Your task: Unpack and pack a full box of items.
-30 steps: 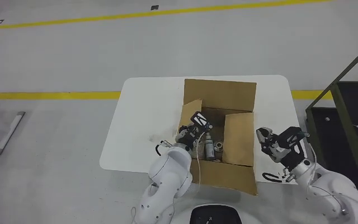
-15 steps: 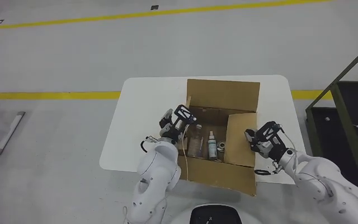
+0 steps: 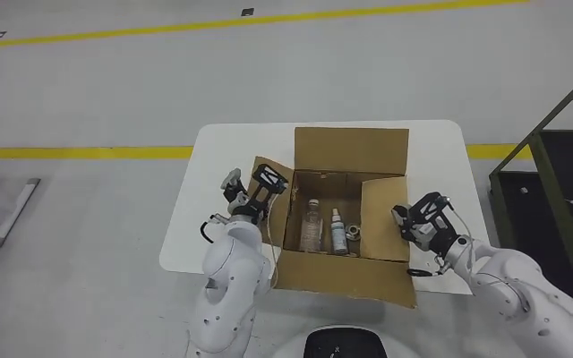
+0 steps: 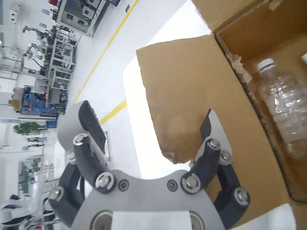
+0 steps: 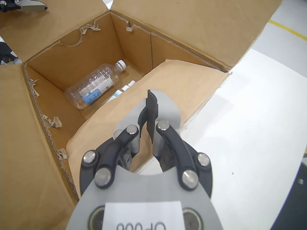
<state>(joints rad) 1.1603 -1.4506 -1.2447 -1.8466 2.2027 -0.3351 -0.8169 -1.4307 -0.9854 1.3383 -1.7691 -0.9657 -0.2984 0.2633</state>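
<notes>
right claw (image 5: 148,107) shut at flap (image 5: 191,84) | clear bottle (image 5: 96,86) lying flat inside box (image 5: 79,56)

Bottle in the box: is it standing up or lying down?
Lying down. The bottle rests on its side on the floor of the box, with its white cap pointing sideways, not up.

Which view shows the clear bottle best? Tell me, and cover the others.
The right wrist view: the clear bottle lies whole on its side in the box, cap and label plain. The top view shows it small from above; the left wrist view crops it at one side.
</notes>
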